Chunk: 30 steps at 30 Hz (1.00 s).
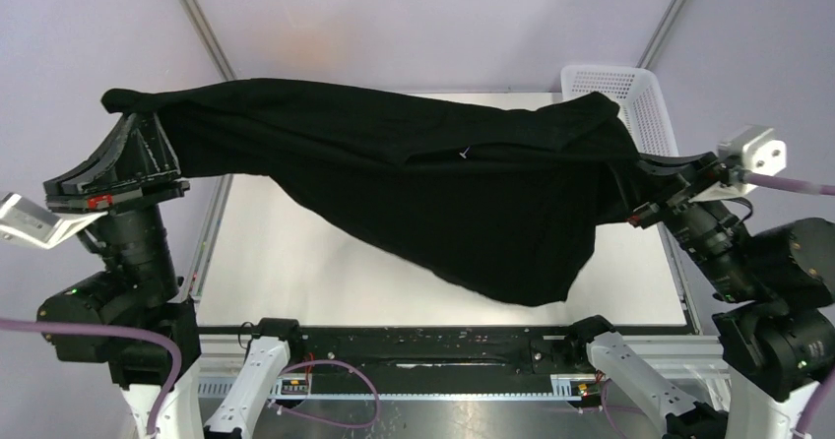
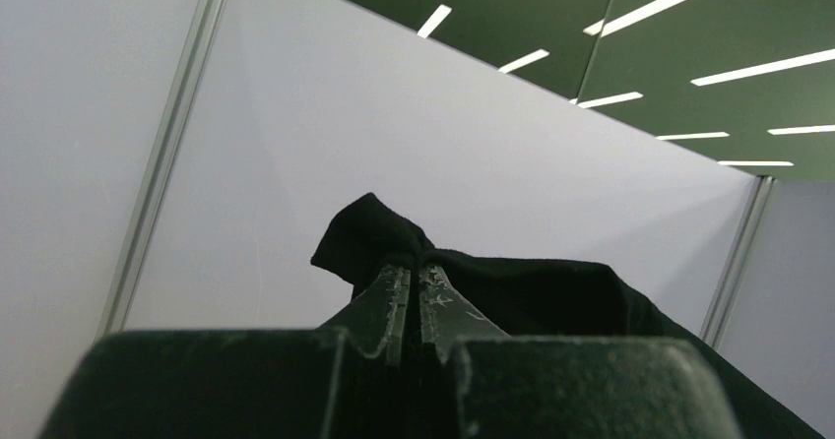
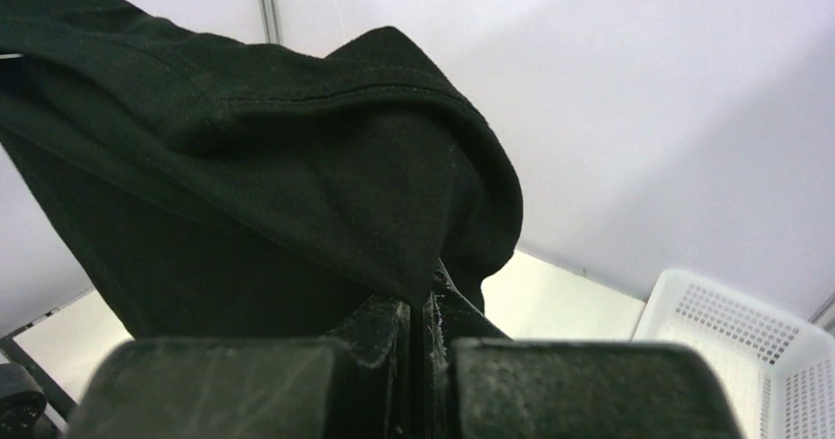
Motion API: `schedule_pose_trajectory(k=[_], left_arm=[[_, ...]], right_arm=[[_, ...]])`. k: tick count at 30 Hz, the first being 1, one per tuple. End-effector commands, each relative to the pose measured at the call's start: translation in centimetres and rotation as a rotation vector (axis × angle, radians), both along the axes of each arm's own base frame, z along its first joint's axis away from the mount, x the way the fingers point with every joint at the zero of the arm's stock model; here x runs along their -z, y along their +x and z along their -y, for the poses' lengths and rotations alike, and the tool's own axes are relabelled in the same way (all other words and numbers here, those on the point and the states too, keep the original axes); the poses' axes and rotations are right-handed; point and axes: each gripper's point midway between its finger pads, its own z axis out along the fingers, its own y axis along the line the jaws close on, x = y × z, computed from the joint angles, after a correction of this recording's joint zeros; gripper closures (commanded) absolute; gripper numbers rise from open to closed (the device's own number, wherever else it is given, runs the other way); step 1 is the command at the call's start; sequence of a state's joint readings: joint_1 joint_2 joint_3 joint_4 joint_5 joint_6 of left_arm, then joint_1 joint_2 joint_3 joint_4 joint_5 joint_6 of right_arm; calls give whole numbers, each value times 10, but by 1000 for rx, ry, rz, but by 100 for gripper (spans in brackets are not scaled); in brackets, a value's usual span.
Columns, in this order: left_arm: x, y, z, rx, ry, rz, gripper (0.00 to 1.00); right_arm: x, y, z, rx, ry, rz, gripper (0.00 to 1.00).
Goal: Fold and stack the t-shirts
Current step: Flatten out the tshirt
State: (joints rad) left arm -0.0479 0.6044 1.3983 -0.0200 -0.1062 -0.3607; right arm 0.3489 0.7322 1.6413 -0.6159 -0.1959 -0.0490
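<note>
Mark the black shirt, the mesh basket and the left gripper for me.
black t-shirt point(image 1: 433, 193): top view, middle of the hanging cloth.
white mesh basket point(image 1: 652, 114): top view, its right mesh wall.
left gripper point(image 2: 412, 274): left wrist view, between the shut fingertips pinching the shirt.

Bright, even overhead lighting with faint shadows.
</note>
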Motion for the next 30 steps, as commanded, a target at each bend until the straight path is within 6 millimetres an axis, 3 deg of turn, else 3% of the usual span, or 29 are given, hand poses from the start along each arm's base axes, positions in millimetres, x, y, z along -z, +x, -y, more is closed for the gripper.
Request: schedule_pose_trajectory(k=[1,3,6,9,11,14,16,18,21,22,24,25,27,28,30], left_arm=[[-30,-6,0,-20,32,72,100],[-32,7,0,-22,27,49,100],[-29,41,-2,-25,1,-16,100],[-6,97,-8,-57,-37,-155,100],[24,145,-16,-102,-73,-271,100],[96,222,-31,-191,-139,-496,100],[160,269,-31,-211,-149,-682,100],[235,308,-27,-211,-164,-867,99],[344,340,-26,-245,-181,-1122,84],[377,345,-28,-269,-182,-1203,74],[420,348,-29,-302,-186,-1338,39],[435,348,-28,-302,-180,-1387,30],[445,346,-23,-274,-179,-1417,4],[444,346,-17,-239,-182,-1403,2],[445,346,-1,-132,-177,-1375,1]], right_arm=[[-18,3,2,19,-8,20,100],[-20,16,5,55,-6,2,100],[-17,43,10,136,-6,-31,100],[-5,83,15,239,-27,-94,100],[10,115,14,298,-49,-148,100],[46,174,18,431,-104,-256,100],[84,214,14,472,-139,-359,100],[133,256,1,452,-145,-464,100],[220,314,-26,375,-113,-665,96],[245,330,-36,342,-98,-716,90],[294,358,-44,346,-85,-823,63],[315,368,-47,354,-90,-873,42],[342,376,-47,391,-84,-954,12],[347,377,-48,395,-84,-968,2],[349,374,-51,376,-76,-973,1]])
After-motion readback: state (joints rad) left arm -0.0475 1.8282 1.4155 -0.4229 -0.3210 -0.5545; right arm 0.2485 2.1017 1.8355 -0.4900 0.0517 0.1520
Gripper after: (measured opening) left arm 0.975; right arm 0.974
